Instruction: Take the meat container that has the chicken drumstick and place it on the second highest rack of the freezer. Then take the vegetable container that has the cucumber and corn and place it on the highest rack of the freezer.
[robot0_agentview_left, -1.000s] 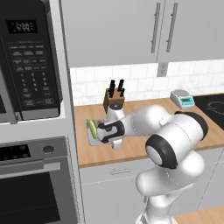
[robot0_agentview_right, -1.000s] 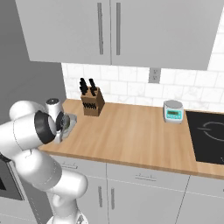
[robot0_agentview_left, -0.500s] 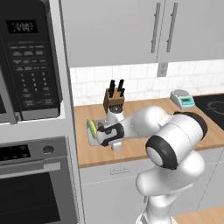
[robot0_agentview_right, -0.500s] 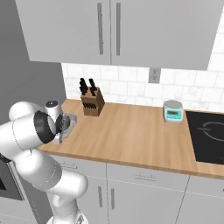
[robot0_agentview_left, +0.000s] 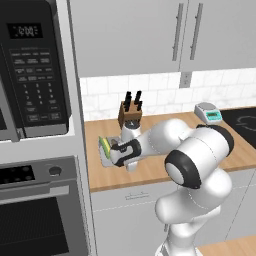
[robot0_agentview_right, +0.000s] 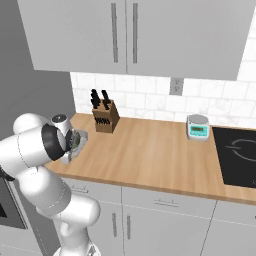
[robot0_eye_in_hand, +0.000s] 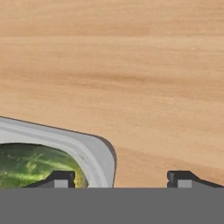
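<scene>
The gripper (robot0_eye_in_hand: 118, 178) is hanging low over the counter (robot0_eye_in_hand: 131, 65) at the near corner of the grey tray (robot0_eye_in_hand: 94, 151), jaws spread and holding nothing. In the hand view, one fingertip is sitting at seven o'clock, over the tray's inside, above a glossy green vegetable, probably the cucumber (robot0_eye_in_hand: 30, 164). The other fingertip is sitting at five o'clock over bare wood. So the tray's side wall is lying between the two tips, closer to the inner one, and the rim is running away toward nine o'clock.

In the left base view the tray (robot0_agentview_left: 106, 158) is resting on the counter's left end, at about seven o'clock from the knife block (robot0_agentview_left: 131, 116), with a strip of yellow-green showing at its far edge. The gripper (robot0_agentview_left: 119, 152) is pressing in close over it. From the right base, the arm is hiding most of the tray (robot0_agentview_right: 80, 137).

The coming pinch looks to turn on that wall staying between the tips. Whether corn is lying beside the green vegetable, I cannot tell.
</scene>
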